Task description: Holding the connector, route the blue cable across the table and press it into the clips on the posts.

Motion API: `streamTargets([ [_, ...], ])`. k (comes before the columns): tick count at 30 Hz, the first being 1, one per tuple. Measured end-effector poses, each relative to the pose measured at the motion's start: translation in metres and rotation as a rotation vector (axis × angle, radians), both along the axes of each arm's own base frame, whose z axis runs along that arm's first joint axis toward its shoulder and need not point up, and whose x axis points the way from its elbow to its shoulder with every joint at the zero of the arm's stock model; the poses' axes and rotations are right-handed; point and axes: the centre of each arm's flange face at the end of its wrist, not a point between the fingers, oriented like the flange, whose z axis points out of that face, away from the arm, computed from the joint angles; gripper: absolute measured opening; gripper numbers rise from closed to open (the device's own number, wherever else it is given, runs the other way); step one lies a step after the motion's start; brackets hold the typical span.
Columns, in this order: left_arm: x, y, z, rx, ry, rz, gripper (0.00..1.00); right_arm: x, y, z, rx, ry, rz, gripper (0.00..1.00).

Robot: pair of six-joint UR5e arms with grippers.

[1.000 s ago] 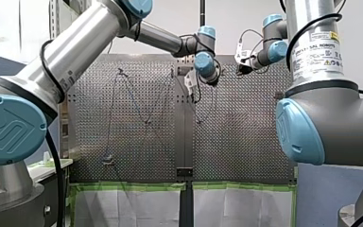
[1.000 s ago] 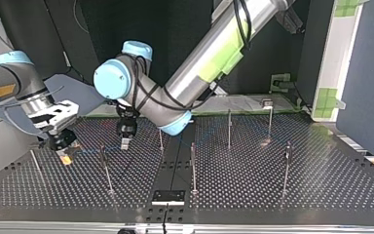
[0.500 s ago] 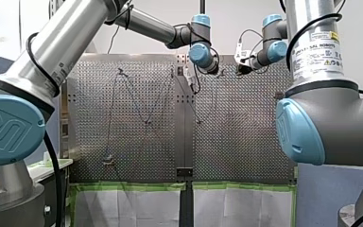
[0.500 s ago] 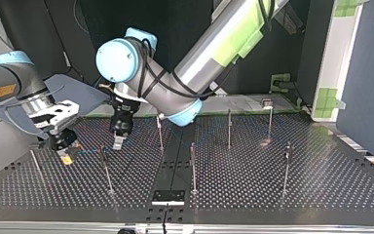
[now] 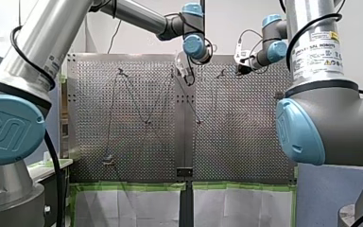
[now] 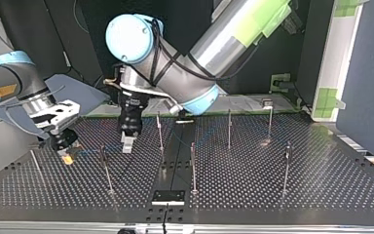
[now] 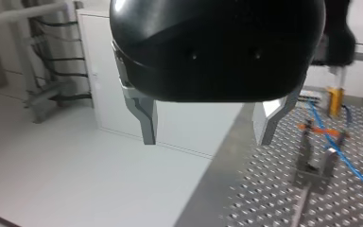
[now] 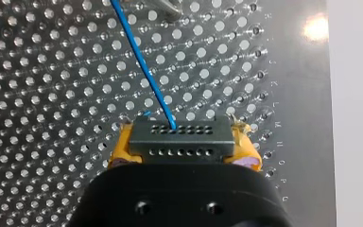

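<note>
Holding the connector (image 8: 179, 135) pinched between its yellow pads (image 8: 121, 152), our right gripper (image 8: 182, 146) sits low over the perforated table (image 8: 52, 71), at the left edge of the top view. The connector is a dark rectangular block whose long axis runs from pad to pad, across the gripper. The blue cable (image 8: 142, 66) leaves the block's far face and points ahead of the gripper, slanting a little to one side, close above the holes. Our left gripper (image 7: 208, 127) is spread wide with nothing between its fingers. In the top view it hangs at upper centre-left, tip down, between two of the posts (image 6: 159, 130). Beside it in the left wrist view stands a clip (image 7: 317, 165) with the cable at or just beside it; we cannot tell whether it is seated. In the front view thin lines zigzag from post to post across mid-frame. From this we judge the routing far along, and the step in hand to be the pressing-in near the connector end. The next move, as we read it, calls for the right gripper to hold the line taut while the left one bears down on the cable at the nearest unseated clip, without bending the post.
</note>
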Motion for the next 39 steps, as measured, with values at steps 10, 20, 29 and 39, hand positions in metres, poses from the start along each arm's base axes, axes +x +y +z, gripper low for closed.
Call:
streamTargets([
  [10,-0.016,0.013,-0.005,-0.093,-0.013,0.055,1.00,0.004,0.002,0.000,0.001,0.002,0.007,0.00],
  [20,-0.019,0.019,-0.039,-0.088,-0.010,0.102,1.00,0.004,0.002,-0.001,0.000,0.004,0.008,0.00],
  [29,-0.023,0.021,-0.069,-0.095,-0.011,0.077,1.00,0.005,0.003,-0.005,0.005,0.007,0.007,0.00],
  [39,-0.022,0.033,-0.100,-0.103,-0.008,0.100,1.00,0.004,0.002,-0.007,0.006,0.011,-0.002,0.00],
])
